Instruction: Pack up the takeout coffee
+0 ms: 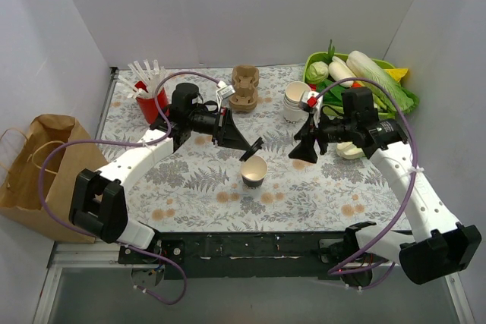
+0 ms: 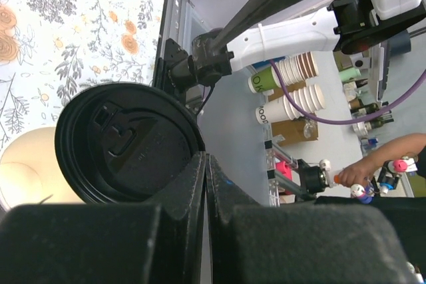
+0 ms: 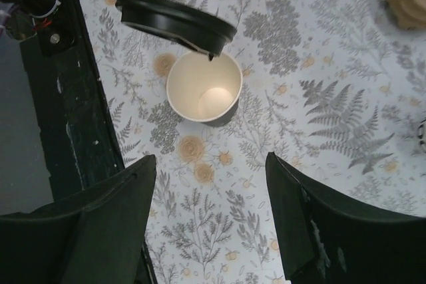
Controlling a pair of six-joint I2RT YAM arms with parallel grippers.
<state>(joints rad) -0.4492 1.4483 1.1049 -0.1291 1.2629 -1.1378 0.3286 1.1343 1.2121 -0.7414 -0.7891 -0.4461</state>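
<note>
The takeout coffee cup (image 1: pixel 254 171) stands open and empty on the floral table top, near the middle front. My left gripper (image 1: pixel 244 144) hovers just above and left of it, shut on the rim of the round black lid (image 1: pixel 253 149), which tilts over the cup's far edge. The left wrist view shows the lid (image 2: pixel 126 144) pinched in the shut left gripper (image 2: pixel 205 159), with the cup (image 2: pixel 26 164) below. To the cup's right my right gripper (image 1: pixel 304 146) is open and empty. Its wrist view shows the right gripper (image 3: pixel 210 161), the cup (image 3: pixel 203 88) and the lid (image 3: pixel 176 21). The tan pulp carrier (image 1: pixel 245 87) sits at the back.
A red cup of white straws (image 1: pixel 150 90) stands back left. A stack of white cups (image 1: pixel 296 102) is back right, next to a green basket of vegetables (image 1: pixel 357 73). A brown paper bag (image 1: pixel 38 165) stands off the table's left edge.
</note>
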